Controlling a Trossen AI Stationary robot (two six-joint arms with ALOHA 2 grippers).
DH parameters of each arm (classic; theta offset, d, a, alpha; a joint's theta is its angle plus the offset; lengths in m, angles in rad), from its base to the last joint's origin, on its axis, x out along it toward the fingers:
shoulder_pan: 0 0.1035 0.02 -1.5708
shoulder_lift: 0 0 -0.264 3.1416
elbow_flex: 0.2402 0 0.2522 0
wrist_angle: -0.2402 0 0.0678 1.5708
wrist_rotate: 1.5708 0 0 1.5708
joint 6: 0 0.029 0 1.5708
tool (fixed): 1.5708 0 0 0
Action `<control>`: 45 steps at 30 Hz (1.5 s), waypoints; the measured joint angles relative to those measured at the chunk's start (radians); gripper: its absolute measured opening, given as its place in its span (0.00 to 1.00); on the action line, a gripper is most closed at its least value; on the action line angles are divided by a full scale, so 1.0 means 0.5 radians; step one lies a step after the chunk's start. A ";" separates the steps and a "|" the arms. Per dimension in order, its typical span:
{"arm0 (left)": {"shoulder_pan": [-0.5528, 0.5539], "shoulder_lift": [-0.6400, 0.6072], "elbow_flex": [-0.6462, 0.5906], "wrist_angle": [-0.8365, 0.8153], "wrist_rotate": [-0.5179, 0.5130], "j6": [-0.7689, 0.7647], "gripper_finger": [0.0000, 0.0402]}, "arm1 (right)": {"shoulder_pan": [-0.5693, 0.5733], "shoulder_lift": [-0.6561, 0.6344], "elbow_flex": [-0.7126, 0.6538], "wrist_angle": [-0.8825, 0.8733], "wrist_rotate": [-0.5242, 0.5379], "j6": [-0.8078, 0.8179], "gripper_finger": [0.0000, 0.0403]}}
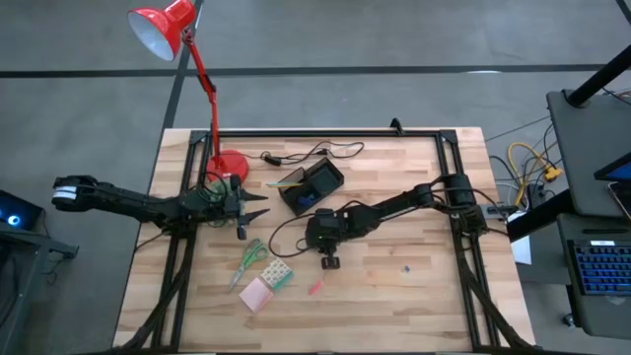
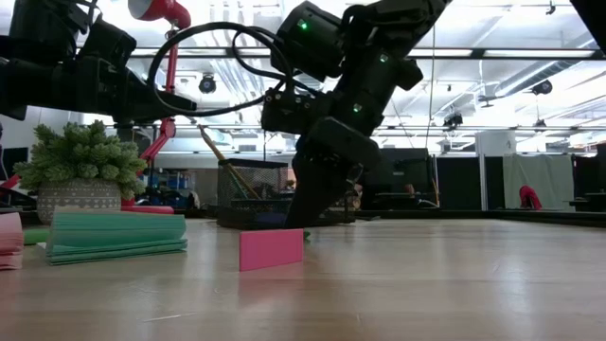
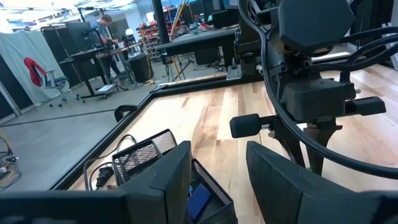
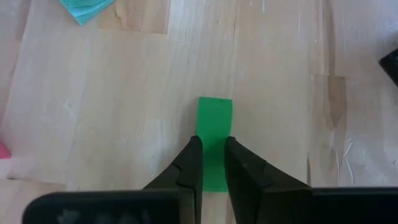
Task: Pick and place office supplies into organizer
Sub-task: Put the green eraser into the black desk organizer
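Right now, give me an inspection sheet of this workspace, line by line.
Surface: light wooden table, black-framed.
Job's things: black mesh organizer; green-handled scissors, pink sticky-note pad, green-white patterned block in front of it.
Clutter: red desk lamp.
Tools: right tool shut on small green piece; left tool open beside the organizer, empty.
Cables: black cable behind the organizer.
Surroundings: workshop benches; a person far off.

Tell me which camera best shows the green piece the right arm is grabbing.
Right wrist view: the green piece lies flat on the table between the right end effector fingers. The high, low and left wrist views don't clearly show it.
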 joint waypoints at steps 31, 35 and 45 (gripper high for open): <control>0.000 -0.002 0.000 0.001 0.000 0.000 0.35 | -0.084 -0.204 0.059 -0.095 0.224 -0.355 0.11; 0.000 -0.003 0.000 0.001 0.000 0.000 0.35 | -0.155 -0.215 0.059 -0.039 0.225 -0.454 0.11; 0.000 -0.002 0.000 0.000 0.000 0.000 0.35 | -0.340 -0.216 0.060 0.030 0.222 -0.819 0.11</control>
